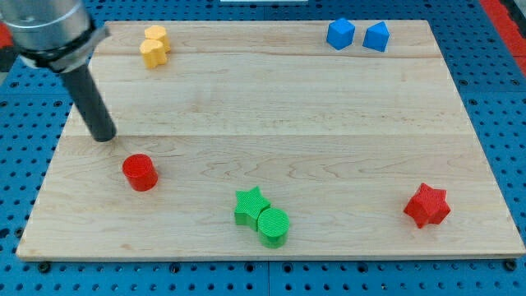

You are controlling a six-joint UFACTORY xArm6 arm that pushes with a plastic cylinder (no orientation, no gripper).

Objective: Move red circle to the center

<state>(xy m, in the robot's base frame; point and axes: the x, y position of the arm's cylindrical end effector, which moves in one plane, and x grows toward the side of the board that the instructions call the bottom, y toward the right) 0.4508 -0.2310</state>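
Observation:
The red circle [140,172] is a short red cylinder on the wooden board [271,107], at the view's lower left. My tip [103,136] rests on the board just up and left of the red circle, a small gap apart from it. The dark rod rises from the tip toward the view's top left corner.
A green star [250,205] and a green circle [274,226] touch at the bottom middle. A red star [426,205] sits at the lower right. Two blue blocks [340,34] [376,37] stand at the top right. Two yellow blocks [154,46] touch at the top left.

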